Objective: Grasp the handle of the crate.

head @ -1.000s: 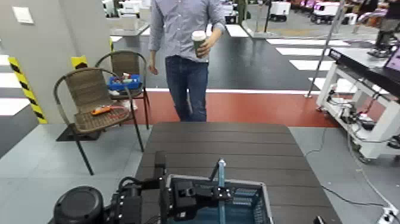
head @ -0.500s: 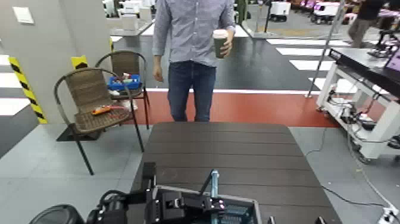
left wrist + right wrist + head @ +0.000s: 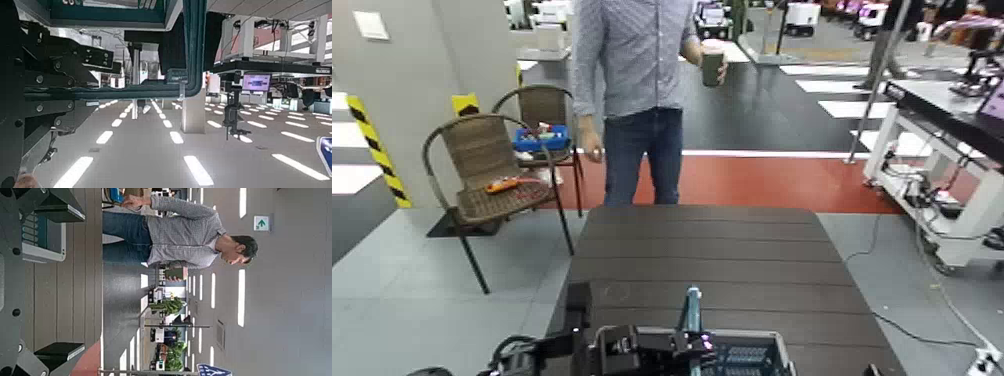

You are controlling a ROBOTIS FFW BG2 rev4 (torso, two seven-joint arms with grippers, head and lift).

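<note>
The crate (image 3: 779, 345) with its pale grey rim and dark teal lattice shows only partly, at the near edge of the dark table (image 3: 702, 250). The thin teal handle (image 3: 692, 305) stands upright over it. My left gripper (image 3: 675, 347) reaches in from the left and is shut on the handle's top bar. In the left wrist view the teal bar (image 3: 192, 47) runs close past the black fingers (image 3: 39, 70). My right gripper (image 3: 63, 280) is open and empty, pointing toward the far side of the table; in the head view it is out of sight.
A person (image 3: 632, 90) holding a cup (image 3: 712, 62) stands at the table's far edge. Two wicker chairs (image 3: 482, 170) stand at the far left, one with a small blue bin (image 3: 542, 138). A white workbench (image 3: 942, 110) is at the right.
The crate, its handle and my left gripper have moved together down the head view, toward the near edge. The person has shifted left and raised the cup.
</note>
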